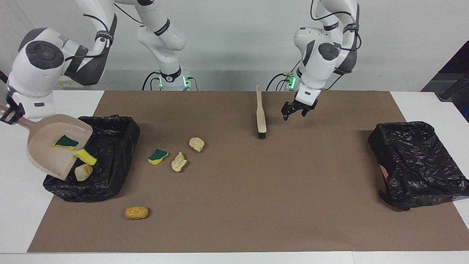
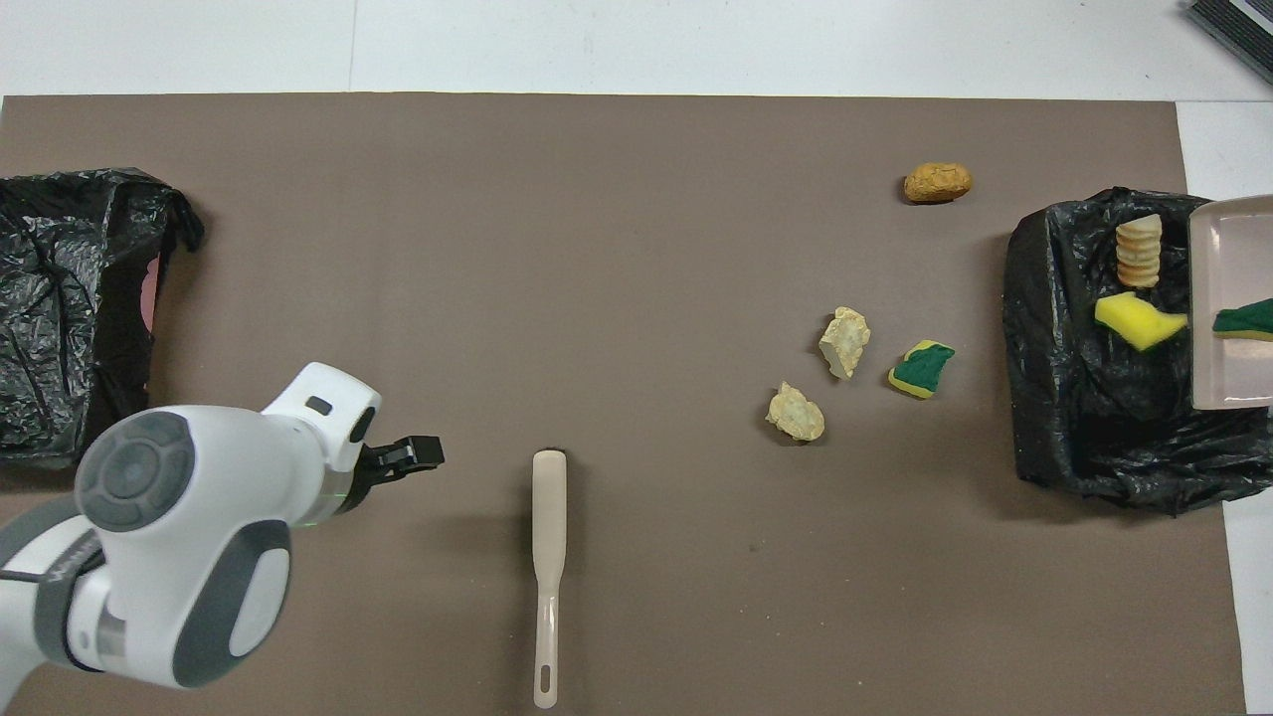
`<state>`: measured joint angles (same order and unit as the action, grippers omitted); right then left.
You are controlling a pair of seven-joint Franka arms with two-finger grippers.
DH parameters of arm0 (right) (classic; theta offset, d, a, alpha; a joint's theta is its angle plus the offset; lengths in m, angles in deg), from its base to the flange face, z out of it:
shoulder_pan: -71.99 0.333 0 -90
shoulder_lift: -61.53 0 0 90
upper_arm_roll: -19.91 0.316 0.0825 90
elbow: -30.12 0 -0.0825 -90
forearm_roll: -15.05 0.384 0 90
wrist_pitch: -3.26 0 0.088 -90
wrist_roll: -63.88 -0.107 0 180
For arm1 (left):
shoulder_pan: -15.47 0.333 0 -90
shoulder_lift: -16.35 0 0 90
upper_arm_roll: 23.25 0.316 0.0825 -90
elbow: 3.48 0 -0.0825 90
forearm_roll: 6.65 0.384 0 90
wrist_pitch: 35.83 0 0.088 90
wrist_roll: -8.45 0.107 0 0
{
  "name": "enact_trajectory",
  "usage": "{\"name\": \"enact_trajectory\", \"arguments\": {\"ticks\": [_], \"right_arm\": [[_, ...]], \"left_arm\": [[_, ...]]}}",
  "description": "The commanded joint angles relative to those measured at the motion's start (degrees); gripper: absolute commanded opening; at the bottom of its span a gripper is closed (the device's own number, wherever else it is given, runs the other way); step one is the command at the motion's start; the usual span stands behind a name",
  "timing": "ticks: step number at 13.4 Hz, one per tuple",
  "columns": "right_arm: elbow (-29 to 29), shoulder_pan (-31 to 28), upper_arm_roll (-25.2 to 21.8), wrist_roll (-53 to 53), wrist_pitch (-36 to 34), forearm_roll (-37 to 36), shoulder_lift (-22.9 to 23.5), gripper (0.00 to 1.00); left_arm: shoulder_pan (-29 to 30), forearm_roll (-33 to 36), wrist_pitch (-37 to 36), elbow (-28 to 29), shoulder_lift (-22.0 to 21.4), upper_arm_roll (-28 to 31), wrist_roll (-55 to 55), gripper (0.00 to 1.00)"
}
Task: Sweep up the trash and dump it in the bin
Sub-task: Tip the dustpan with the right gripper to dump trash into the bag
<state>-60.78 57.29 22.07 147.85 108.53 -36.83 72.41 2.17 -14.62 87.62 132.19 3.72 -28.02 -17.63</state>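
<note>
Seven scraps of trash show in the facing view. Four lie on the brown mat (image 1: 256, 205): a green-and-yellow sponge piece (image 1: 157, 156), two pale lumps (image 1: 178, 162) (image 1: 196, 144) and, farther from the robots, an orange-brown lump (image 1: 136, 212). The other three are at the dustpan (image 1: 51, 148), which is tipped steeply over the bin (image 1: 110, 172), a black-bagged box toward the right arm's end. A green sponge (image 1: 66, 142) lies in the pan, a yellow sponge (image 1: 86, 157) is at its lip, and a pale ridged lump (image 1: 83, 172) is just below the lip against the bag. The right gripper (image 1: 8, 114) is clamped on the dustpan's handle. The left gripper (image 1: 295, 112) hangs over the mat beside the brush (image 1: 261, 117), its jaws apart and holding nothing. A second black bag (image 1: 417, 165) sits toward the left arm's end. No lettering on the arms can be read.

Only the overhead view shows the hanging hole in the brush's (image 2: 548, 537) handle. The left gripper (image 2: 416, 454) is over the mat beside the brush. The yellow sponge (image 2: 1140, 322) and the ridged lump (image 2: 1139, 250) are over the bin (image 2: 1084, 428). The dustpan (image 2: 1233, 368) is cut by the frame edge, and the right gripper is out of sight. Lettering on the left arm is too cropped to read.
</note>
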Motion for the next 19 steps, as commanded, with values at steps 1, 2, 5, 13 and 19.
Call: {"name": "enact_trajectory", "arguments": {"ticks": [1, 2, 5, 13, 19], "right_arm": [[-0.86, 1.07, 0.13, -1.26, -1.81, -5.05, -1.82, 0.00], [-0.86, 1.16, 0.31, -1.26, -1.56, -6.20, -2.87, 0.00], [-0.95, 4.40, 0.84, -1.26, -1.81, -14.36, -3.58, 0.00], [-0.34, 5.12, 1.62, -3.35, -2.43, -12.40, -4.02, 0.00], [1.51, 5.12, 1.71, -1.45, -2.08, 16.78, -4.20, 0.00]], "left_arm": [[6.77, 1.12, -6.63, -4.00, -0.12, -0.60, 11.17, 1.00], [9.50, 1.46, -7.26, -4.97, -0.03, -0.60, 14.79, 1.00], [13.82, 1.99, -8.31, -6.47, -0.12, -0.51, 22.37, 1.00], [18.58, 4.81, -25.70, -28.68, 1.11, 0.19, 29.42, 1.00], [18.49, 7.53, -36.00, -43.38, 5.58, 0.11, 28.89, 1.00]]}}
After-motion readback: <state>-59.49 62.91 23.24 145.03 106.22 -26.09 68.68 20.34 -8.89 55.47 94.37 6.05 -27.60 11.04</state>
